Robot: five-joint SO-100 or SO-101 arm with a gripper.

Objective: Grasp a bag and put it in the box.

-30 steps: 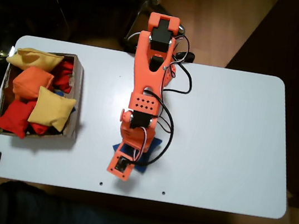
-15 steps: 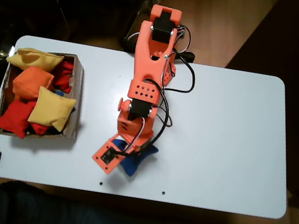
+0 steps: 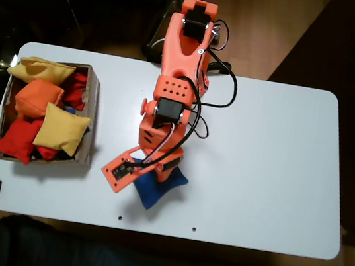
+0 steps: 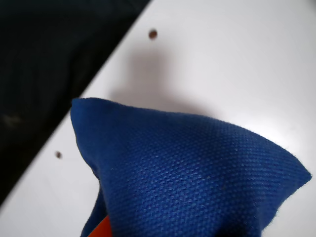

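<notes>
Gripper [image 3: 136, 175] clamped on the bag [image 3: 156, 185], lifted off the table [image 3: 273, 161], and the box [image 3: 90, 120] lies well away to the fixed view's left.

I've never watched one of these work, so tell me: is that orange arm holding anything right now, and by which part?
Yes, it seems so: the blue bag hangs from the gripper, caught near its upper edge, a shadow on the table beneath it.
</notes>
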